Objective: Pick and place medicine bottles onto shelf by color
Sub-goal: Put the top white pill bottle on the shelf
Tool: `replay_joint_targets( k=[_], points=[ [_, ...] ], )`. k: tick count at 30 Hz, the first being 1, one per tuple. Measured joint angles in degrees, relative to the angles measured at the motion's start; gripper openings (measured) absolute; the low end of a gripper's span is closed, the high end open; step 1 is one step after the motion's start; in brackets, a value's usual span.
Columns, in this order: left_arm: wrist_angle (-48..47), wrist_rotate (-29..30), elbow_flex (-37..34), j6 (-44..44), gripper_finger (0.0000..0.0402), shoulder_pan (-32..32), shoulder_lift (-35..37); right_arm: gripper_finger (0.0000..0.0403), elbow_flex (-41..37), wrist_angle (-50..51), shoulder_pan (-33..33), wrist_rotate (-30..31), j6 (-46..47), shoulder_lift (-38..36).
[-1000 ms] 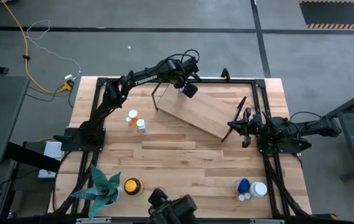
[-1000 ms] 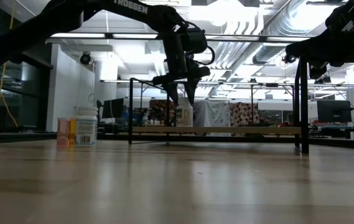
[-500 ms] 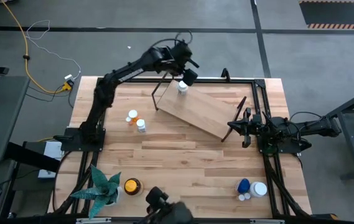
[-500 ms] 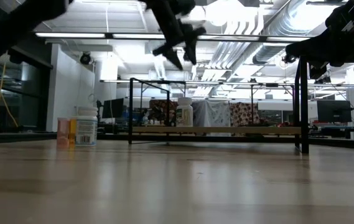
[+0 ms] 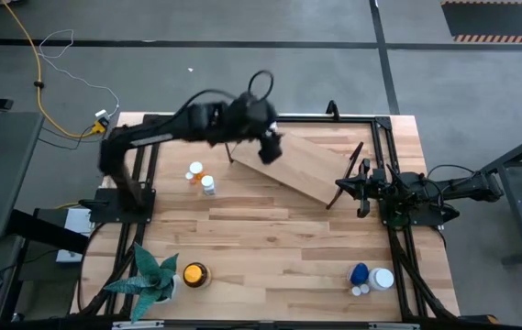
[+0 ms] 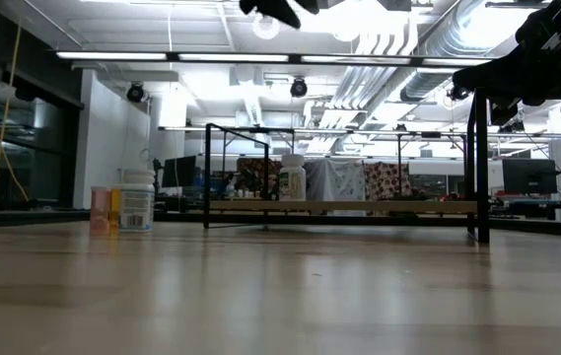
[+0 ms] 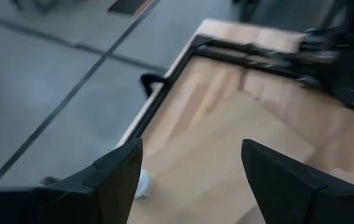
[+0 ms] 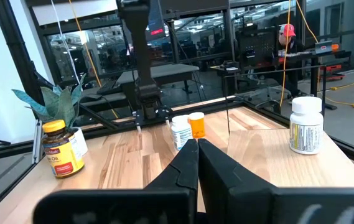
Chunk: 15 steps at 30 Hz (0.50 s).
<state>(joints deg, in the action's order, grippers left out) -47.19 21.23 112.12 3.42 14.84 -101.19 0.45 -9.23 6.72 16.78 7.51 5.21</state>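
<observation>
My left gripper [image 5: 270, 149] hangs open high above the shelf [image 5: 295, 167], a light wood board on dark wire frames; in the low view it shows only at the top edge [image 6: 278, 8]. A white medicine bottle [image 6: 292, 178] stands upright on the shelf's far left end, and its cap peeks out beside a finger in the left wrist view [image 7: 142, 184]. An orange bottle [image 5: 195, 170] and a white one [image 5: 207, 185] stand on the table left of the shelf. My right gripper [image 8: 196, 149] waits shut at the table's right edge, pointing level.
An amber bottle with a yellow cap [image 5: 194, 273] stands beside a green plant [image 5: 153, 273] at the near left. A blue bottle [image 5: 360, 273] and white ones [image 5: 382, 278] stand at the near right. A person [image 8: 287, 37] is in the room beyond.
My left gripper, open throughout, has risen from around the white bottle on the shelf to high above it and has tipped from pointing steeply down toward more level. The bottle stays standing on the shelf.
</observation>
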Motion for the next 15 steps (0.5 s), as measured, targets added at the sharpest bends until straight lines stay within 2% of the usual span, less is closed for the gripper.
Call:
replay_joint_targets(
  k=[4, 11, 15],
  points=[
    [12.7, -1.3, -18.6, -0.4, 0.0264, -2.8, 10.2, 0.0000, 0.0, 0.0, 0.0, 0.0, 0.0, 0.0],
    [36.3, -4.0, -55.0, 4.3, 0.0264, -6.5, 29.9, 0.0000, 0.0, 0.0, 0.0, 0.0, 0.0, 0.0],
    [45.1, -3.7, -71.0, 7.5, 0.0264, -9.7, 39.7, 0.0000, 0.0, 0.0, 0.0, 0.0, 0.0, 0.0]
  ],
)
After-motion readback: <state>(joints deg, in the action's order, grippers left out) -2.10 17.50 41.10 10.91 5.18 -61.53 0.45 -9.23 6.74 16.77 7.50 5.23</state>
